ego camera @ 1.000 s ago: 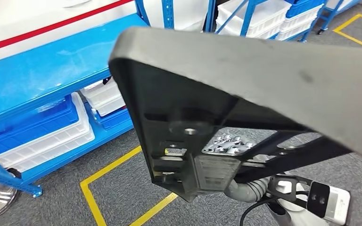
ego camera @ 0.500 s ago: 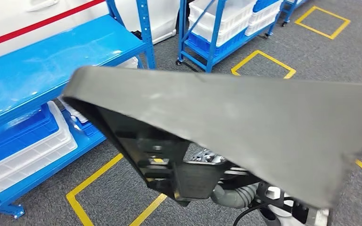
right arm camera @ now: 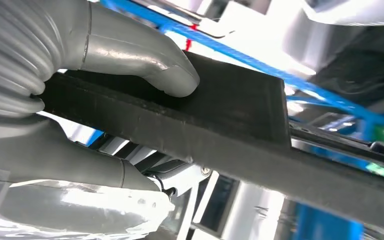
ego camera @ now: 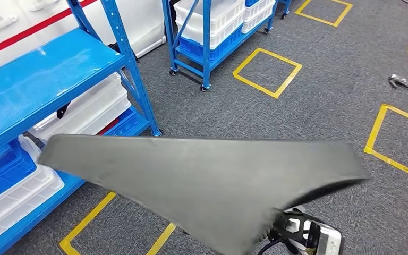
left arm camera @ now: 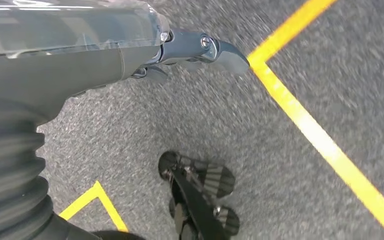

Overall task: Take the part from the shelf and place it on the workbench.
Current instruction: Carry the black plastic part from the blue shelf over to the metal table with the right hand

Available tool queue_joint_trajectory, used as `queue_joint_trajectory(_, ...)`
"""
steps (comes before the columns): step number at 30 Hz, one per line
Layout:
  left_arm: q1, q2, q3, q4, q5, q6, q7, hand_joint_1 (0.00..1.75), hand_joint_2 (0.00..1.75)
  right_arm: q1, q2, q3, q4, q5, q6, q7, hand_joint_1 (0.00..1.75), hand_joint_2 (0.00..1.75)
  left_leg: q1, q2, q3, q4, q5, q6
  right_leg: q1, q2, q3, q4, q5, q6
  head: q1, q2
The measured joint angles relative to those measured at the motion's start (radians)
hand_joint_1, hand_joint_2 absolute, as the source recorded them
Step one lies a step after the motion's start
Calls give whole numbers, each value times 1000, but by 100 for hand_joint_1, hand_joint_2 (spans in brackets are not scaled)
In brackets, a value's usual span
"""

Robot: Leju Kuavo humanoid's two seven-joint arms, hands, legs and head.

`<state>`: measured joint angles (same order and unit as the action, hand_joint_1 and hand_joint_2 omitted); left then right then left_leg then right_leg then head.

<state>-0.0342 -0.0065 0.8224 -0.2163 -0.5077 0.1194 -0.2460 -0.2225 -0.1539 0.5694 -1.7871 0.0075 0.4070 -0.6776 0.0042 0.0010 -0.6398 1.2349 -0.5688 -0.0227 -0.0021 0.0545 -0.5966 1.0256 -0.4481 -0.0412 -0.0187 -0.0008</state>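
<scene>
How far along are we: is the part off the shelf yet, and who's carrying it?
Pickup looks done: the dark grey part is clear of the blue shelf. The right hand grips its edge; the left hand hangs above carpet, holding nothing. Left: reaching the workbench and setting it down.

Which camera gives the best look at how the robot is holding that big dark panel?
The right wrist view: the right robot hand grips the panel, thumb pressed on one face. The head view shows the panel's broad grey surface, not the grip. The left wrist view shows the left robot hand over carpet, holding nothing.
</scene>
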Motion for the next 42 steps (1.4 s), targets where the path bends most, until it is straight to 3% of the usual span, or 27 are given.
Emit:
queue_joint_trajectory(2, -1, -1, 0, 0, -16, -11, -4, 0, 175, 0, 2, 5, 6, 9, -10, 11, 168, 175, 3, -37, 60, -137, 67, 5, 1, 22, 0, 3, 0, 4, 0, 0)
queue_joint_trajectory(4, -1, -1, 0, 0, -31, -21, 1, 0, 175, 2, 4, 7, 8, 11, -26, 15, 168, 175, 5, -69, 94, -214, 88, 10, 0, 44, -7, 7, 3, 15, 1, 0)
queue_joint_trajectory(5, -1, -1, 0, 0, -36, -26, 7, 0, 175, 7, 4, 7, 8, 11, -34, 15, 168, 175, 4, -70, 97, -219, 86, 13, -1, 54, -11, 7, 7, 22, 1, 0)
queue_joint_trajectory(6, -1, 0, -1, 0, -41, -31, 15, 0, 175, 14, 5, 7, 7, 13, -40, 16, 168, 175, 4, -60, 98, -223, 89, 18, -2, 63, -15, 6, 10, 29, 1, 0)
queue_joint_trajectory(8, -1, 0, -2, 0, -50, -36, 31, 0, 175, 33, 5, 7, 1, 19, -48, 20, 168, 175, 6, -37, 99, -232, 96, 32, -1, 38, -26, 22, -3, 38, 2, 0)
queue_joint_trajectory(10, 0, 1, -2, 0, -61, -32, 44, 0, 175, 50, 5, 4, -7, 23, -47, 24, 168, 175, 4, -11, 98, -239, 102, 43, 0, -19, -65, 110, -59, 43, 5, 0)
queue_joint_trajectory(12, 4, 4, -2, 0, -69, -22, 54, 0, 175, 67, 5, -1, -13, 24, -45, 25, 168, 175, 0, 14, 96, -239, 101, 47, -3, -44, -125, 243, -122, 48, 7, 0)
queue_joint_trajectory(13, 5, 5, -2, 0, -71, -18, 57, 0, 175, 77, 6, -4, -14, 24, -44, 25, 168, 175, -1, 28, 95, -239, 101, 48, -5, -47, -142, 283, -132, 49, 6, 0)
queue_joint_trajectory(14, 5, 7, -2, 0, -72, -15, 58, 0, 175, 85, 6, -6, -14, 24, -43, 25, 168, 175, -1, 41, 95, -238, 100, 48, -7, -49, -141, 286, -122, 51, 6, 0)
queue_joint_trajectory(16, 3, 10, -2, 0, -72, -10, 55, 0, 175, 97, 6, -9, -19, 25, -35, 27, 168, 175, -2, 63, 97, -238, 97, 45, -8, -68, -78, 175, -62, 48, 7, 0)
queue_joint_trajectory(18, 2, 11, -2, 0, -69, -7, 44, 0, 175, 104, 9, -14, -29, 31, -22, 29, 168, 175, -7, 82, 100, -235, 93, 37, 0, -107, -7, 43, -23, 40, 6, 0)
queue_joint_trajectory(20, 1, 13, -1, 0, -68, -15, 33, 0, 175, 113, 13, -21, -39, 39, -14, 28, 168, 175, -11, 99, 102, -234, 89, 28, 9, -119, 10, 0, -20, 32, 6, 0)
queue_joint_trajectory(22, -2, 13, -1, 0, -74, -26, 30, 0, 175, 125, 16, -27, -52, 45, -11, 24, 168, 175, -9, 111, 104, -232, 84, 18, 7, -96, 8, -6, -14, 21, 6, 0)
queue_joint_trajectory(24, -5, 11, -2, 0, -87, -37, 30, 0, 175, 134, 22, -32, -70, 51, -12, 22, 168, 175, -5, 76, 91, -191, 51, 8, 1, -76, 11, -14, -8, 9, 6, 0)
queue_joint_trajectory(26, -5, 9, -2, 0, -99, -47, 29, 0, 175, 139, 31, -36, -90, 54, -13, 22, 168, 175, 0, 24, 43, -79, -13, 2, -1, -57, 12, -17, -4, 2, 5, 0)
queue_joint_trajectory(28, -3, 8, -2, 0, -103, -52, 28, 0, 175, 144, 35, -39, -103, 55, -13, 22, 168, 175, 2, 8, -9, 35, -60, -1, -1, -38, 11, -16, -3, 0, 5, 0)
queue_joint_trajectory(29, -3, 8, -3, 0, -104, -53, 28, 0, 175, 147, 35, -41, -108, 56, -13, 23, 168, 175, 2, 7, -22, 62, -62, -3, -1, -28, 11, -15, -3, 0, 5, 0)
queue_joint_trajectory(31, -3, 8, -3, 0, -106, -55, 25, 0, 175, 153, 36, -45, -115, 57, -11, 23, 168, 175, 5, 4, -10, 31, -21, -4, -1, -4, 12, -11, -3, 1, 5, 0)
queue_joint_trajectory(32, -3, 7, -3, 0, -107, -56, 22, 0, 175, 156, 38, -47, -119, 57, -8, 23, 168, 175, 8, -5, 18, -31, 17, -4, -2, 9, 12, -7, -4, 3, 5, 0)
queue_joint_trajectory(34, -5, 7, -3, 0, -108, -57, 14, 0, 175, 158, 43, -53, -127, 57, 1, 23, 168, 175, 15, -47, 75, -161, 70, -2, -2, 32, 7, 2, -6, 10, 5, 0)
queue_joint_trajectory(36, -7, 6, -3, 0, -109, -57, 9, 0, 175, 158, 48, -57, -130, 57, 9, 23, 168, 175, 15, -72, 97, -212, 79, 3, -3, 54, -2, 7, -4, 23, 6, 0)
queue_joint_trajectory(38, -9, 6, -3, 0, -108, -56, 9, 0, 175, 158, 53, -60, -129, 57, 17, 23, 168, 175, 13, -53, 97, -218, 84, 16, -6, 70, -10, 7, 2, 37, 6, 0)
queue_joint_trajectory(40, -12, 7, -2, 0, -108, -53, 11, 0, 175, 152, 56, -61, -128, 55, 26, 21, 168, 175, 14, -29, 97, -226, 93, 32, -4, 36, -27, 38, -20, 45, 8, 0)
queue_joint_trajectory(42, -11, 9, 2, 0, -107, -50, 13, 0, 175, 141, 59, -61, -120, 52, 31, 15, 168, 175, 12, -4, 95, -231, 97, 41, -3, -22, -74, 141, -82, 49, 12, 0)
